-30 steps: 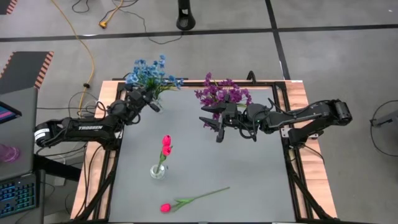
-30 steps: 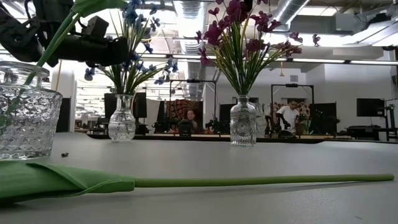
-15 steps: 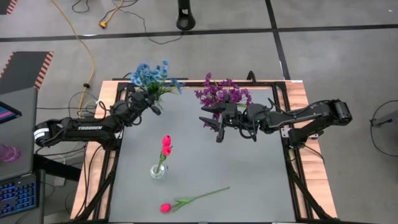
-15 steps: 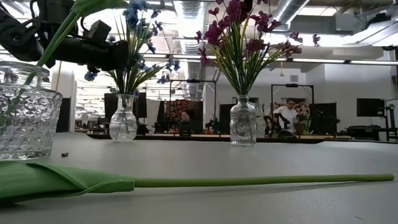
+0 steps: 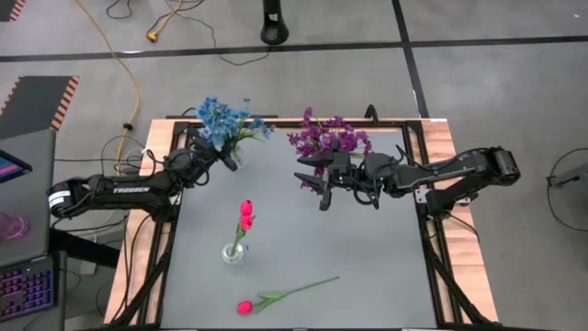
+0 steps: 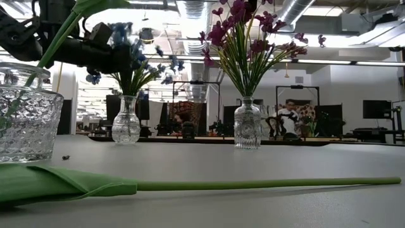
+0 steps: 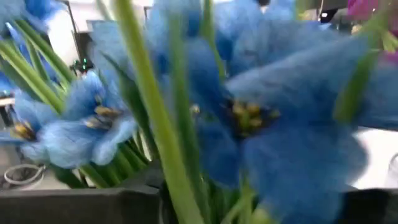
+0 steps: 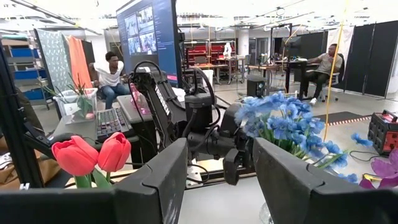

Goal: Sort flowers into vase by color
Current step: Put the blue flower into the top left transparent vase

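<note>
Blue flowers [image 5: 220, 119] stand with their stalks in a clear vase [image 6: 126, 120] at the table's far left. My left gripper [image 5: 220, 154] is level right at those stalks, and blue blooms [image 7: 273, 124] fill its wrist view. Purple flowers [image 5: 326, 138] stand in a second vase [image 6: 247, 123] at the far middle. My right gripper [image 5: 322, 191] hovers open just in front of them, with nothing between its fingers. Two pink-red tulips [image 5: 246, 213] stand in a small vase [image 5: 233, 253]. Another tulip [image 5: 276, 299] lies flat near the front edge.
A black frame [image 5: 432, 248] and wooden border edge the grey table. A monitor and keyboard [image 5: 23, 285] sit off its left side, and cables lie on the floor behind. People sit in the room beyond [image 8: 112, 78]. Bare table lies on the right half.
The blue blooms have swung and bunched together toward my left gripper, and they show blurred in the low view. My left gripper has tipped slightly at the stalks. My right arm has kept still.
</note>
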`<act>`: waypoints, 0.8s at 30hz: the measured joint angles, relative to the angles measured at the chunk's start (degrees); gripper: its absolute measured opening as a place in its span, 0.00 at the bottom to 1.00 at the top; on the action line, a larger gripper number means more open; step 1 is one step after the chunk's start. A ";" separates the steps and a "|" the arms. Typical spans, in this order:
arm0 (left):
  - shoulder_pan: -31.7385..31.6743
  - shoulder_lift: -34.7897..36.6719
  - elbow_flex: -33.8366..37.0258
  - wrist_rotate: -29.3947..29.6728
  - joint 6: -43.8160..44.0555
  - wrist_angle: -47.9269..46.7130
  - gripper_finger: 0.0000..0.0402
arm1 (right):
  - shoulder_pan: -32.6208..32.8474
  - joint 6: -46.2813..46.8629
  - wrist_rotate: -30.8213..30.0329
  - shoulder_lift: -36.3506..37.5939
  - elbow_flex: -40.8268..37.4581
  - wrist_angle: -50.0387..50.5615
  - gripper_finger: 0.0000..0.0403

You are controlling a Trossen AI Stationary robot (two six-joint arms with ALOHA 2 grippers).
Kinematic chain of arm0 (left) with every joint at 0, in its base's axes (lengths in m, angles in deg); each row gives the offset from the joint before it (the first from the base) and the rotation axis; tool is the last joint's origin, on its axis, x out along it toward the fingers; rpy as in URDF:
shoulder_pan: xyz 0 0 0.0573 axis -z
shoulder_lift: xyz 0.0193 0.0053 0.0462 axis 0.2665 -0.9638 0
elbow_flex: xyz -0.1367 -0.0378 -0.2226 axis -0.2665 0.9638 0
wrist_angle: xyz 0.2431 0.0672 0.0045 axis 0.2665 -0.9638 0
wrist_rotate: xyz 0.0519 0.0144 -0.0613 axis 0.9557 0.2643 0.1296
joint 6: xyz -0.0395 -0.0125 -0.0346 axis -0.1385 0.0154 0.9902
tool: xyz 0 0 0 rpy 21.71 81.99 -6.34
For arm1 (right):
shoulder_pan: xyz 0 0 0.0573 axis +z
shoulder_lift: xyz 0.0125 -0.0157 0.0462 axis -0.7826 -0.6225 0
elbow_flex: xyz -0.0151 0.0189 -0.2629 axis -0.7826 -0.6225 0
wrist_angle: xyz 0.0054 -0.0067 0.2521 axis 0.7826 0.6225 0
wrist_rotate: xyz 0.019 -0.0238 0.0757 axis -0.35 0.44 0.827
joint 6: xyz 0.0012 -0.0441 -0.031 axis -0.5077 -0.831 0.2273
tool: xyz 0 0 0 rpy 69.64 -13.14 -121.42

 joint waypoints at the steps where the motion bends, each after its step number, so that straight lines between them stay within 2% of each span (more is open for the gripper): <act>1: 0.01 0.00 0.00 -0.01 0.43 -0.74 0.40 | 0.00 0.02 0.00 0.00 0.00 0.01 0.52; 8: 0.04 2.46 0.00 -0.05 2.05 -7.73 0.46 | 0.00 0.00 0.00 0.00 0.00 0.01 0.52; 24: 2.76 20.23 0.00 -0.12 2.20 -26.84 0.46 | 0.00 -0.02 0.02 0.00 0.00 -0.01 0.52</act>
